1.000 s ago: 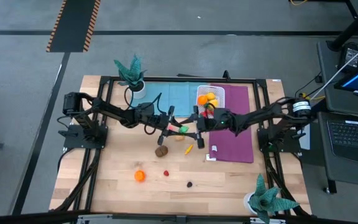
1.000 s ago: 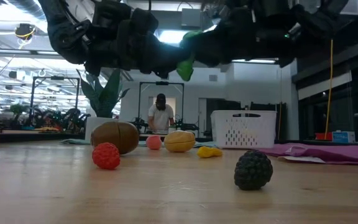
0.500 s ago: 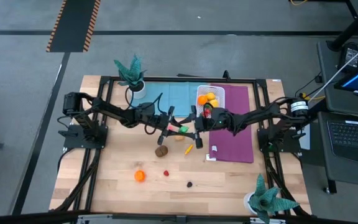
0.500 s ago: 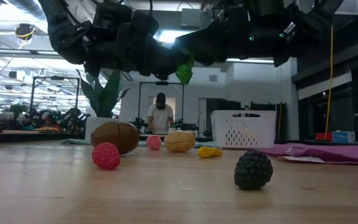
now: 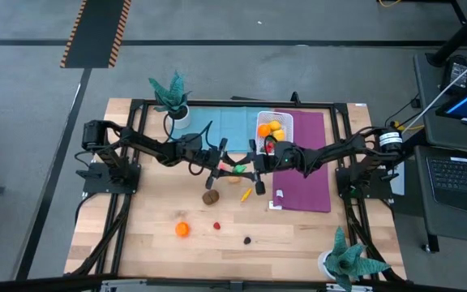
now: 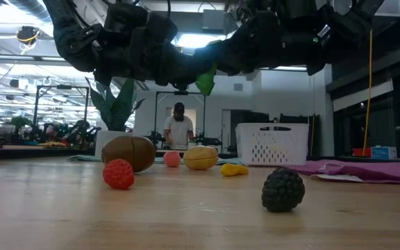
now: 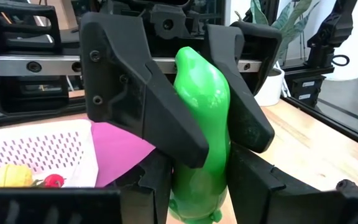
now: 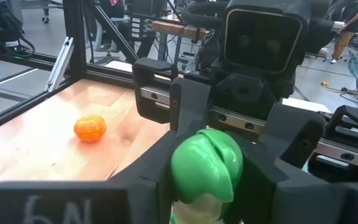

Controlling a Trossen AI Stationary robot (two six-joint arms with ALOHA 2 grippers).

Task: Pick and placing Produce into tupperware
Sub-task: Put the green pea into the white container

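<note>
A long glossy green produce piece (image 5: 239, 169) hangs in the air between my two grippers over the table's middle. It also shows in the low view (image 6: 205, 78). My left gripper (image 5: 227, 167) comes at it from the table's left and my right gripper (image 5: 254, 166) from the right; both are shut on it. The white tupperware (image 5: 275, 127) stands on the purple mat's far end with orange, yellow and red pieces inside. More produce lies on the wood: a brown piece (image 5: 210, 196), an orange one (image 5: 182, 229), a red one (image 5: 216, 226) and a dark one (image 5: 247, 240). My left gripper pinches the green piece's near end (image 7: 194, 186) between its two fingers, level from the table's left and along the piece. The piece is lifted clear of the table. My right gripper pinches the same piece at its middle (image 7: 207, 106), one finger (image 7: 138, 106) on each side. It comes level from the table's right.
A blue mat (image 5: 225, 126) and a purple mat (image 5: 306, 162) lie at the far side. Teal potted plants stand at the far left (image 5: 171, 97) and near right (image 5: 347, 259) corners. A small yellow piece (image 5: 246, 194) lies below the grippers. Bare wood fills the near half.
My right gripper has moved a little toward the table's left and now has its fingers around the green piece. My left gripper has kept the piece aloft, nearly still.
</note>
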